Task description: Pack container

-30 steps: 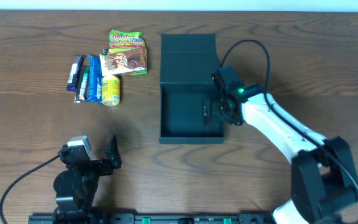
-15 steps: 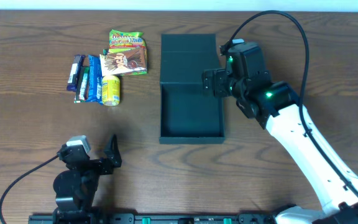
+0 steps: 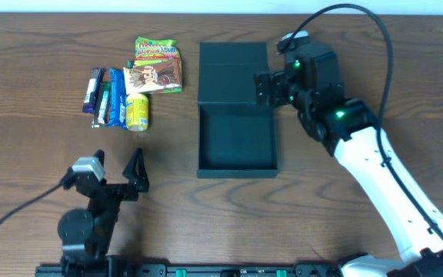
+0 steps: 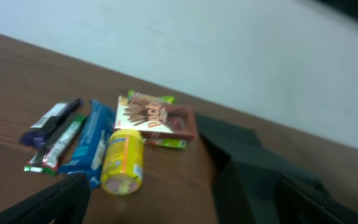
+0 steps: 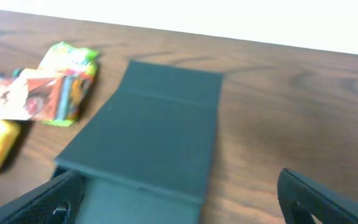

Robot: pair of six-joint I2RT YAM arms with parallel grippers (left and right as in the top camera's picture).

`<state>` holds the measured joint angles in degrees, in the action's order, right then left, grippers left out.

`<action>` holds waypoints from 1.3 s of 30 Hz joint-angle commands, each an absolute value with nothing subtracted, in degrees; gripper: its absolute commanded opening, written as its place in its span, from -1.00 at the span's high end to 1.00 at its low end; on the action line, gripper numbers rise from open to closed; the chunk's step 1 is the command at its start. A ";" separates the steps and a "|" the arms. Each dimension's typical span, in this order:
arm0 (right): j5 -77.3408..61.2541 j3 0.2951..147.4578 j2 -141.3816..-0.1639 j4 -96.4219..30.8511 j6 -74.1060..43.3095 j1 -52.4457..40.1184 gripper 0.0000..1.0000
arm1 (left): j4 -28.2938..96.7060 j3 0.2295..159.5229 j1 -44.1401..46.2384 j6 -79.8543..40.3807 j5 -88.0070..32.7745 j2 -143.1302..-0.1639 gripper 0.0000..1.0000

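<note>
The container (image 3: 237, 146) lay open, its well clear from above. Only the right hand (image 3: 262, 90), fingers spread, hung over the flap lid's (image 3: 233, 61) edge at one o'clock. At ten o'clock the snack packs (image 3: 133, 81) huddled together, touching. Bare tabletop (image 3: 175, 138) left a free lane between packs and container wall, reaching the left hand (image 3: 121, 183) at eight o'clock.

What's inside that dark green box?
Nothing visible: the container shows only its bare dark floor. The right pincer covers a bit of its right edge.
</note>
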<state>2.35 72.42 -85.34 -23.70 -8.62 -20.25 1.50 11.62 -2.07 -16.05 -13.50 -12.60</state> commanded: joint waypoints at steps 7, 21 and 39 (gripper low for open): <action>3.01 72.79 -85.41 -17.56 1.06 -10.07 -0.99 | 14.57 39.31 -1.89 -2.74 -5.52 -42.41 -0.91; -5.19 72.79 -85.43 -13.06 0.84 0.47 -0.98 | 30.15 62.50 -1.89 3.84 -3.03 -76.84 -0.91; -5.43 72.79 -85.43 -14.04 -3.81 0.30 -0.98 | 12.99 62.48 -2.48 1.32 0.64 -95.64 -0.91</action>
<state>-4.99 72.42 -85.38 -13.39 -2.37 0.36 14.92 61.76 -2.09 1.52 -1.37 -92.92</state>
